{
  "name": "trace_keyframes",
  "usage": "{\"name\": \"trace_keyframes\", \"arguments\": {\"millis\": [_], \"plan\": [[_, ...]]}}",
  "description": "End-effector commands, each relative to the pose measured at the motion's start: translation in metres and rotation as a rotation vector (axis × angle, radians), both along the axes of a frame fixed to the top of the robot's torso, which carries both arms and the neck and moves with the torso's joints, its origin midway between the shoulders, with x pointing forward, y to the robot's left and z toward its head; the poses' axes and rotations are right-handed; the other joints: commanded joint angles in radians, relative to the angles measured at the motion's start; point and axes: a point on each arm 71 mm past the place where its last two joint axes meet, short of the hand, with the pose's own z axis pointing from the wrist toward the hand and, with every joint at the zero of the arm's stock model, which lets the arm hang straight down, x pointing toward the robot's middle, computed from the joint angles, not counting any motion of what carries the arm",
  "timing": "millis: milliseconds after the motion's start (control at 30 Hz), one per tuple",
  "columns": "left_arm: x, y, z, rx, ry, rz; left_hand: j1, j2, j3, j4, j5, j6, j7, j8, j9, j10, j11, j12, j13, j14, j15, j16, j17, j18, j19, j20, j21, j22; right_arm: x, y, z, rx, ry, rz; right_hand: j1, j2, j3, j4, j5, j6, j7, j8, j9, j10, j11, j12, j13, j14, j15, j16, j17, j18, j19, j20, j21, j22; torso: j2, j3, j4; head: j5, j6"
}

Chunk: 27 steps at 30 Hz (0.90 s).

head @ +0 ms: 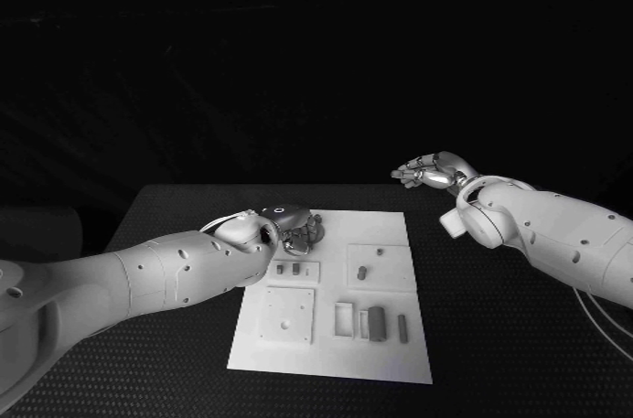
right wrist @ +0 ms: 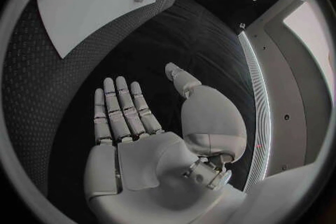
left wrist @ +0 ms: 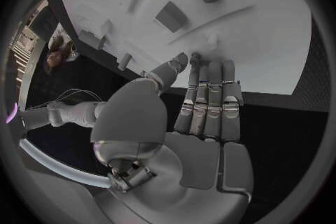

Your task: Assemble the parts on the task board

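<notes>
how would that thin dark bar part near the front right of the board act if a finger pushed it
The dark bar lies flat on the white task board, so it would probably slide rather than tip. It looks rigid and small, likely light. Its narrow shape may make it hard to pinch.

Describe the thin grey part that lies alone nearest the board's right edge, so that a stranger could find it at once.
Start at the white task board in the middle of the black table. Go to its near right corner, where a few dark parts lie side by side. The thin grey part is the rightmost, a slim bar lying apart, narrower than the thicker block beside it.
</notes>
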Motion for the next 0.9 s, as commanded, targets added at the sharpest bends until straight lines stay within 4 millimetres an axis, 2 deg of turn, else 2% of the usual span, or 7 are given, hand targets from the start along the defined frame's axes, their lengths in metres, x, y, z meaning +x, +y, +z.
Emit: {"name": "trace_keyframes", "arguments": {"millis": [33,300,900], "plan": [[-0.0028,-0.0018,-0.0044,0.015,0.021,-0.021,0.004,0.011,0.003,-0.005,0.006,0.011,0.001,0.006,-0.003,0.012,0.0,0.005,0.002,0.009,-0.001,0.008,0.008,0.017,0.01,-0.001,0.003,0.005,-0.0005,0.0021,0.0002,0.004,-0.002,0.02,0.008,0.0,-0.003,0.005,0.0,-0.008,0.072,0.005,0.0,0.008,0.001,-0.004,-0.001,0.001,0.006,-0.004,-0.001,-0.009,0.001,-0.003,-0.004,0.002,0.0,0.0002,0.0008,0.0,-0.001],[-0.0068,-0.0044,-0.0054,0.01,0.033,-0.056,0.022,0.021,0.01,-0.009,0.008,0.054,-0.005,0.022,-0.007,0.062,-0.01,0.016,0.013,0.018,-0.011,0.02,0.035,0.015,0.023,-0.011,0.008,0.024,-0.0003,0.0014,0.0002,0.003,-0.002,0.018,0.008,0.0,-0.003,0.005,0.0,-0.008,0.072,0.006,0.0,0.008,0.001,-0.005,-0.001,0.002,0.006,-0.004,-0.001,-0.009,0.002,-0.003,-0.005,0.002,0.0,0.0003,0.0005,-0.001,-0.003],[-0.0075,-0.0049,-0.007,0.011,0.04,-0.064,0.032,0.022,0.017,-0.008,0.008,0.068,-0.007,0.027,-0.008,0.08,-0.014,0.015,0.017,0.028,-0.017,0.022,0.045,0.014,0.032,-0.016,0.01,0.031,-0.0005,0.0022,0.0002,0.004,-0.001,0.021,0.009,0.0,-0.004,0.006,0.0,-0.008,0.072,0.007,0.0,0.01,0.001,-0.006,-0.001,0.002,0.006,-0.005,-0.002,-0.009,0.002,-0.003,-0.006,0.004,0.0,0.0011,0.0001,-0.002,-0.007]]}}
